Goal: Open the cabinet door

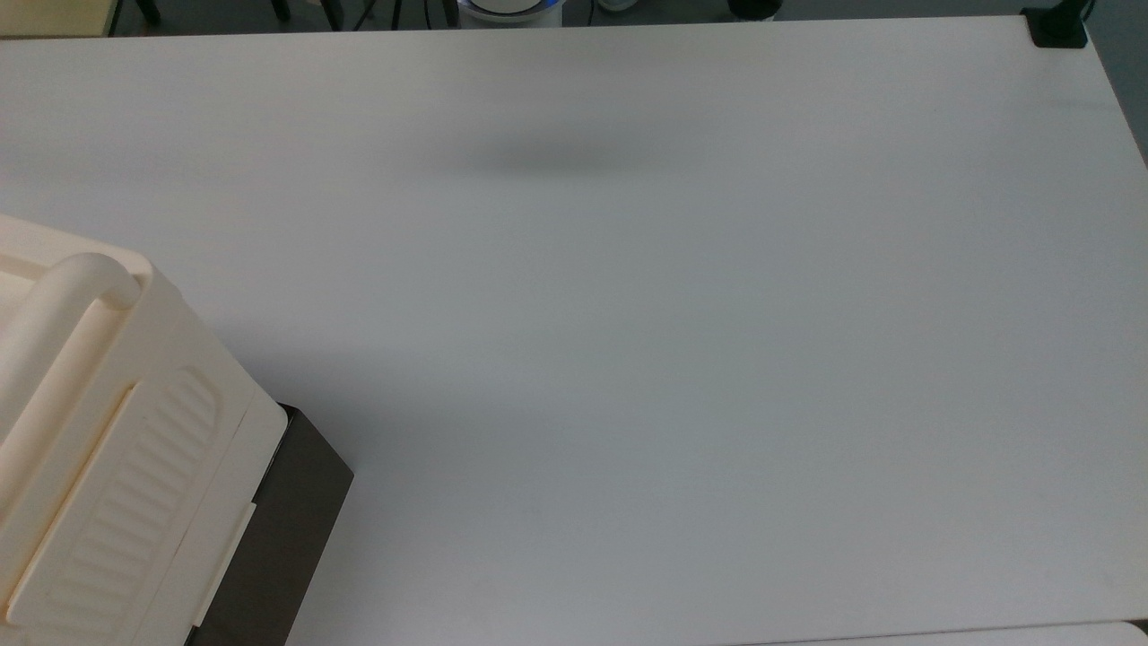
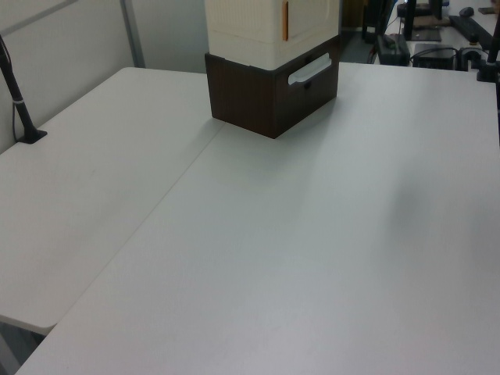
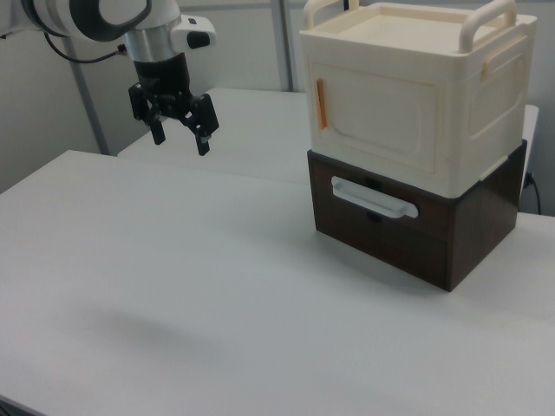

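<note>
Cream cabinet door (image 3: 375, 117) shut | gripper (image 3: 179, 137) well apart (fingers spread)

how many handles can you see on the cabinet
3. Two cream bar handles on top: one at the right view's right, one at the back left. One white pull on the dark drawer below the door. Others may be hidden.
</note>
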